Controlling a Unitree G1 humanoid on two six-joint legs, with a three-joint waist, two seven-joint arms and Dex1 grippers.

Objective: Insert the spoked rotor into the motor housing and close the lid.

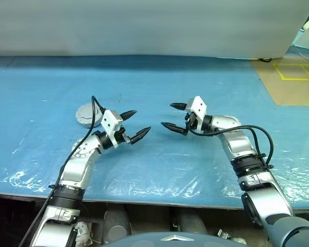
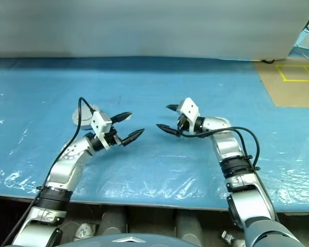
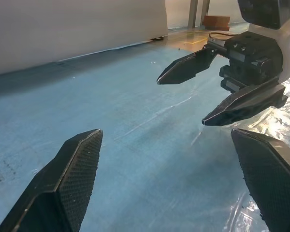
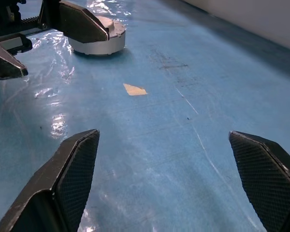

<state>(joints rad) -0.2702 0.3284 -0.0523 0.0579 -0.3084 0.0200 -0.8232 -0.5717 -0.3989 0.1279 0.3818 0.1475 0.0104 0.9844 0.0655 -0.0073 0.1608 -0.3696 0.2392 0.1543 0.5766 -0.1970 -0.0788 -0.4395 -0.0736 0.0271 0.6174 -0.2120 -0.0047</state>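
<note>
Motor housing [image 1: 86,115] behind left tool [image 1: 135,124], apart.

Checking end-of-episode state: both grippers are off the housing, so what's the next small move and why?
Probably nothing more than pulling both arms back. The motor housing sits on the blue table cover as one closed grey unit, lid on, no rotor in sight, so the assembly looks done. The left gripper and right gripper both hang open, holding nothing, clear of the housing and pointing at each other.
</note>
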